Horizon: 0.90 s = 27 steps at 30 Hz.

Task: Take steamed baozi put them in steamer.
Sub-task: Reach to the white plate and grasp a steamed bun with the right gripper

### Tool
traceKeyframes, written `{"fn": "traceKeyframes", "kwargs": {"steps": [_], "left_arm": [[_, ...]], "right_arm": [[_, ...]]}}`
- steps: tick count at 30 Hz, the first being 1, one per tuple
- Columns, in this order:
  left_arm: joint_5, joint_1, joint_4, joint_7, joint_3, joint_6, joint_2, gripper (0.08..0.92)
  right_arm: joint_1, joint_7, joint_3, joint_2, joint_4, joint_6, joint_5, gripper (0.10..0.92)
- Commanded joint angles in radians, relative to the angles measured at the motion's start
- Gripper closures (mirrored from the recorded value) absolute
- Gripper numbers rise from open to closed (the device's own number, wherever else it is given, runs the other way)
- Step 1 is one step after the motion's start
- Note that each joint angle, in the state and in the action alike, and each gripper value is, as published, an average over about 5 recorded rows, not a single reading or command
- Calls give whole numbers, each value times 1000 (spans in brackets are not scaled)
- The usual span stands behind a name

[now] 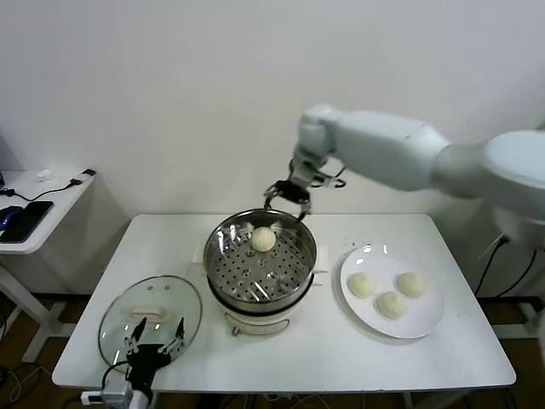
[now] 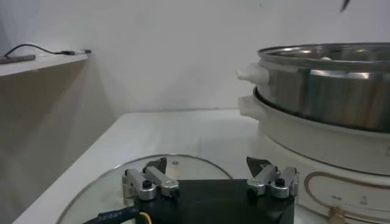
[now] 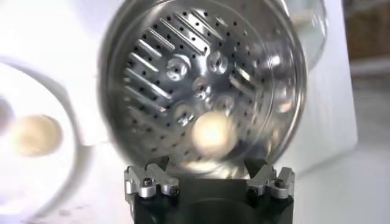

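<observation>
So the steamer sits in the middle of the white table, shiny steel pot on its white base, and there's one baozi lying on the perforated tray inside, toward the far side of the pot. The right gripper hangs over the steamer's far rim, above and just behind that bun, and its fingers are spread apart with nothing between them. Right wrist view backs that up: the bun rests on the tray by itself, clear of the finger tips.

The other three baozi are on the round white plate, just right of the steamer, bunched close together.

Left gripper is parked at the near left corner, low over the glass lid lying flat on the table, fingers apart too and holding nothing. There's also a little side table off to the far left with a phone and some cables on it.
</observation>
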Motion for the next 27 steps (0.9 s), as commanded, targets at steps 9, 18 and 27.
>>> {"fn": "traceKeyframes", "kwargs": {"steps": [9,18,27], "left_arm": [[-10,-4,7,1,-8,-7,-2,177],[-6,5,15,2,-8,-11,-12,177],[-2,8,19,2,-6,-10,-16,177]], "right_arm": [[79,128,-328,-432,414,-649,265,203],[-223,165,-115,-423,280,-709,231,203],[-403,195,60,-342,139,-718,174,203]]}}
